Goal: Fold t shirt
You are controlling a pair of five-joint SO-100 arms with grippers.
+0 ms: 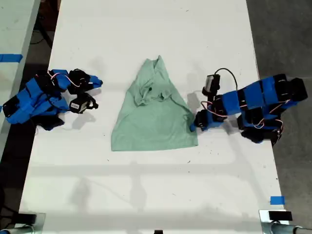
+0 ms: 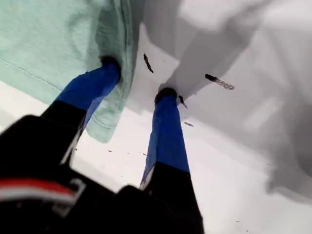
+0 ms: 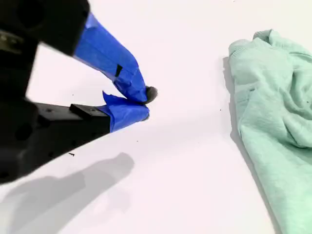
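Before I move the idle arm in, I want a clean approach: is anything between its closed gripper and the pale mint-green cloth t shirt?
Nothing visible: only bare white table separates my second gripper from the t shirt.

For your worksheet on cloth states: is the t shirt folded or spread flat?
Partly folded: the t shirt narrows to a wrinkled, bunched end away from its wide flat hem.

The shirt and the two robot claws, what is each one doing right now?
shirt: lying flat on the table, bunched and wrinkled near its narrow end, not neatly folded.
my first gripper: open, one jaw on the shirt's edge, the other on bare table.
my second gripper: shut on nothing, apart from the shirt.
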